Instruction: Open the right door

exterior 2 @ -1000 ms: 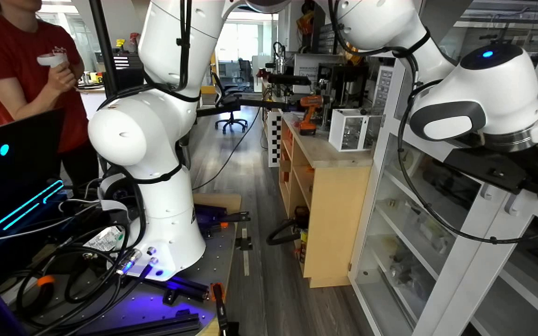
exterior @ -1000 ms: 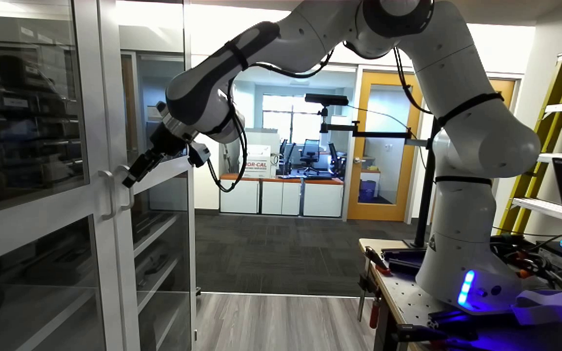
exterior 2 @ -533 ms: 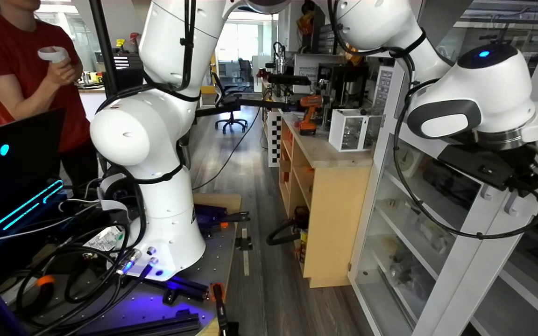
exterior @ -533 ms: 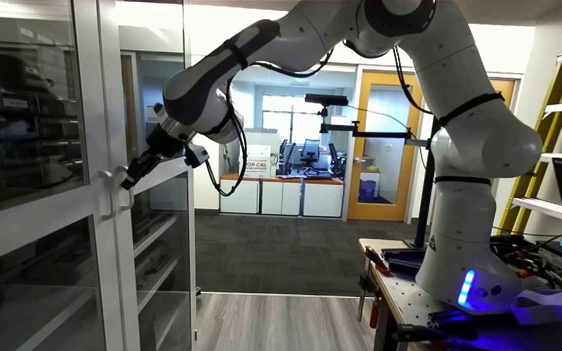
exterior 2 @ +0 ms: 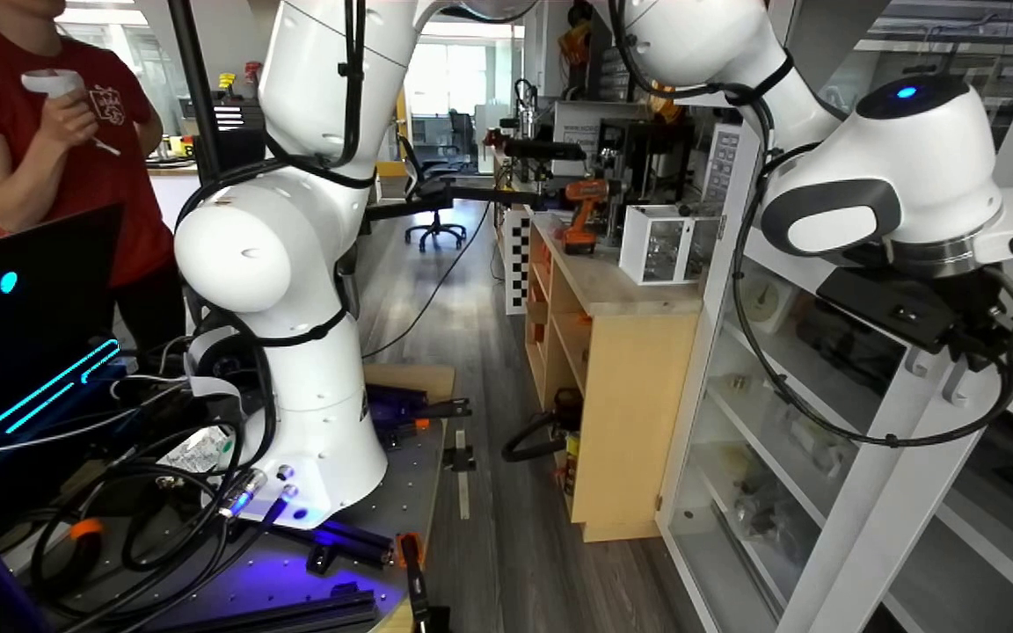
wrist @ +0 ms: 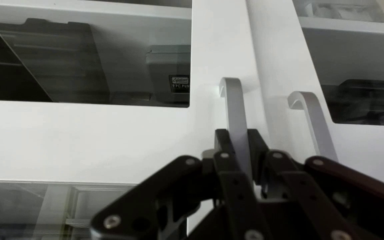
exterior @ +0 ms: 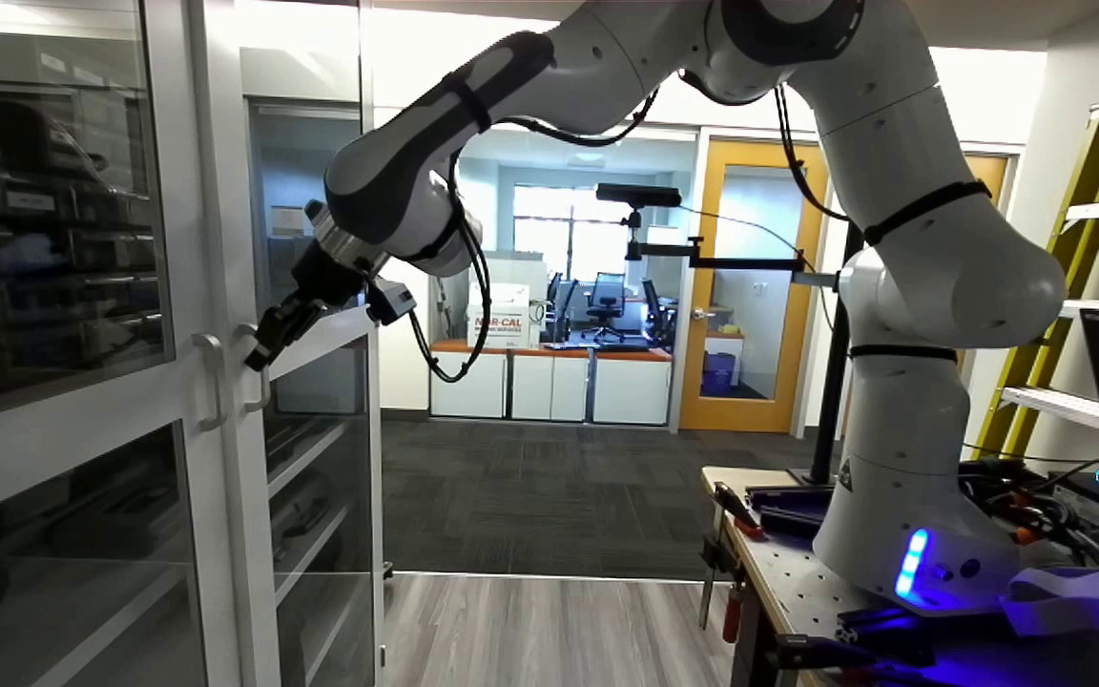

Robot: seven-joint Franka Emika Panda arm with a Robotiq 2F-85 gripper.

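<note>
A: What surrounds the arm [exterior: 922,315]?

B: In an exterior view it stands on a perforated worktop [exterior: 780,582], by wood-look flooring [exterior: 549,630] that meets dark carpet [exterior: 530,496], a glass-walled office [exterior: 497,219] behind. The right door [exterior: 335,334] is at picture left, seemingly a touch ajar, the jaws at its handle [exterior: 263,389].

A: What's lost there?

B: The twin door [exterior: 63,434] runs off the edge, and the arm's top is cropped.

A: Next?

B: In an exterior view, a person [exterior 2: 115,198] in red, cut off above the chin, holds a white controller [exterior 2: 51,82]. An orange drill [exterior 2: 583,217] stands on a wooden shelf unit [exterior 2: 621,431]. Black hardware [exterior 2: 889,308] hides the jaws' tips.

A: And the wrist view?

B: The jaws are drawn together on the handle, a finger [wrist: 257,145] against each side. Dark linkage [wrist: 237,191] covers part of it. Inside, a label [wrist: 179,84] reads "9 PC. PUN", the remainder hidden by the door's white frame [wrist: 217,43].
</note>
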